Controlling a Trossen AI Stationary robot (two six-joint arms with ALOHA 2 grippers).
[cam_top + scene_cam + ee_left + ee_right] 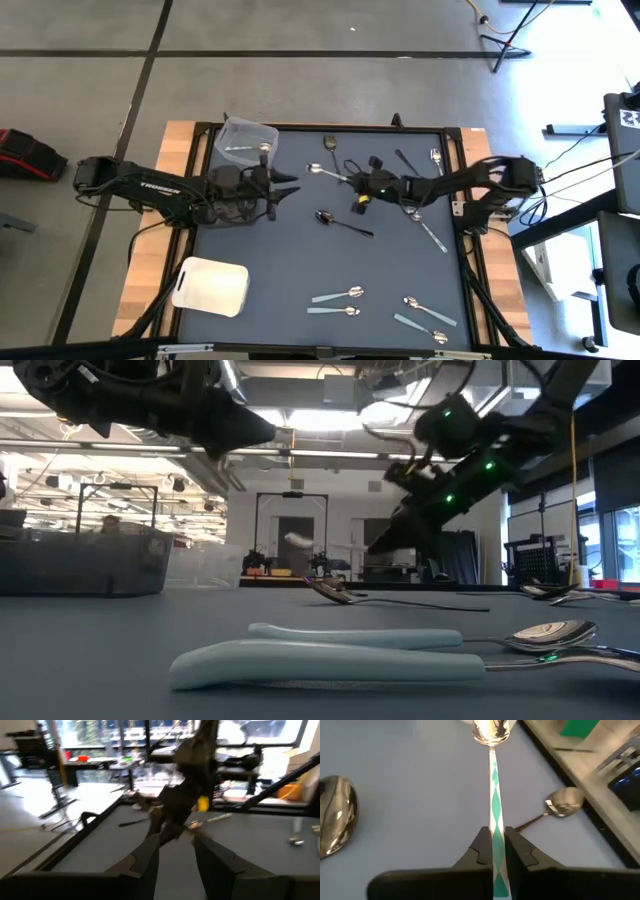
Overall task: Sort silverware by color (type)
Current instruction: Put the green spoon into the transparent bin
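Over the middle of the desk, toward its far edge, the right claw is clenched on a spoon: both fingers pinch the handle, which carries a green diamond pattern, and the bowl points out ahead of the fingers. From above, that claw sits between a silver spoon and a dark spoon lying just nearer the front edge. Through the right wrist camera another spoon bowl shows off to one side and a further spoon lies close to the desk's edge rail.

Left claw hangs near the far left corner, right beside the clear tub, fingers parted and nothing between them; its wrist camera shows the two dark fingers spread apart, aimed across at the right arm.

More silverware is scattered about: a dark utensil and two more pieces by the far edge, one near the right edge, and a cluster of pale-handled spoons along the front edge. A white tray sits at the front left corner. At desk level, two pale handles lie closest to the camera.
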